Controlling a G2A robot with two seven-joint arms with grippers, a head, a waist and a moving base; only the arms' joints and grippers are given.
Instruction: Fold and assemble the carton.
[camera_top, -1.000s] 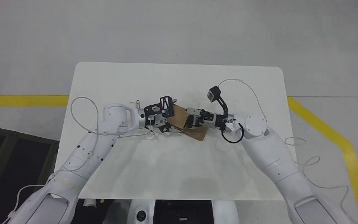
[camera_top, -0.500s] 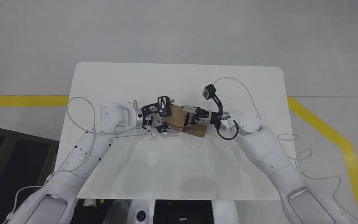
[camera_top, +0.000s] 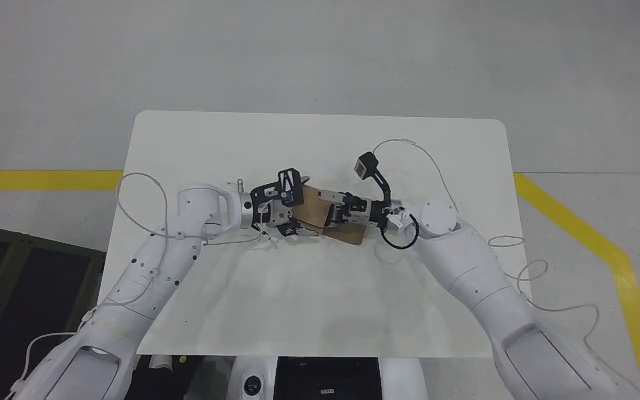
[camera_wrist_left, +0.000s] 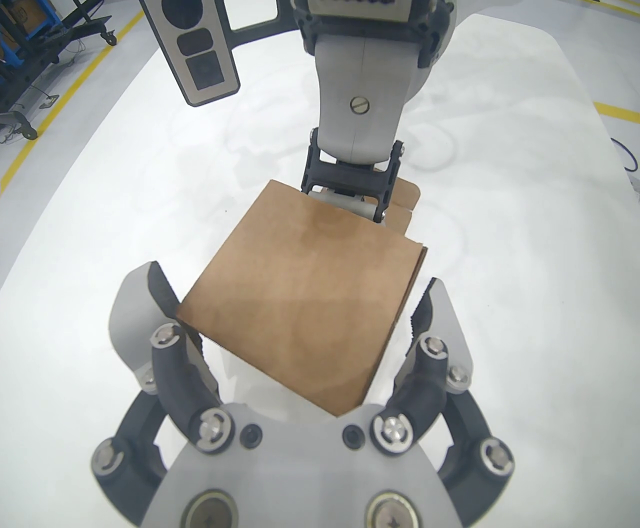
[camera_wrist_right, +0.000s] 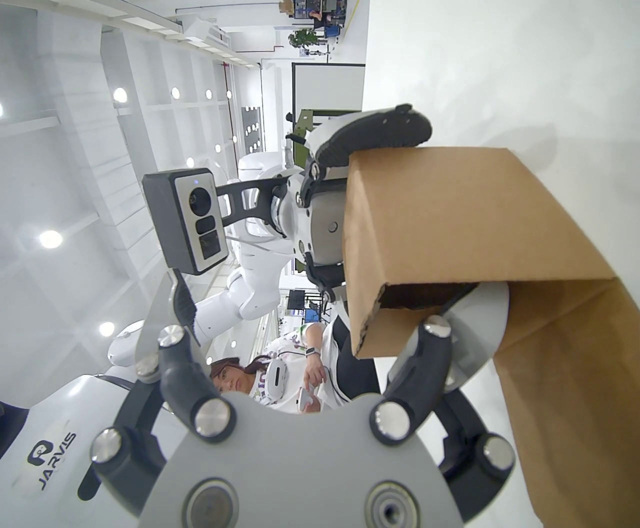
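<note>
**Tabletop** (camera_top: 420, 300): count one. You are working at its middle, well in from every edge. I judge this is giving both arms equal reach.

**Carton** (camera_wrist_right: 440, 210): count one. Brown cardboard, lying at the middle of the tabletop between the two grippers. It is partly opening from flat into a sleeve, with one fold riding uppermost. I cannot tell whether its lower edge is touching the tabletop.

**Grippers**: count two.
- **Left gripper** (camera_wrist_left: 292, 295): jaws are standing spread, straddling the carton's end that is facing the tabletop's left edge. One pad is touching a corner and the other is sitting just clear of the folded edge. My guess is that you are bracing the carton, not squeezing it.
- **Right gripper** (camera_top: 343, 212): jaws are gaping wide at the opposite end. One finger is reaching inside the carton's open mouth and the other is hanging outside in free air. I judge you are levering the sleeve open from within.
</note>
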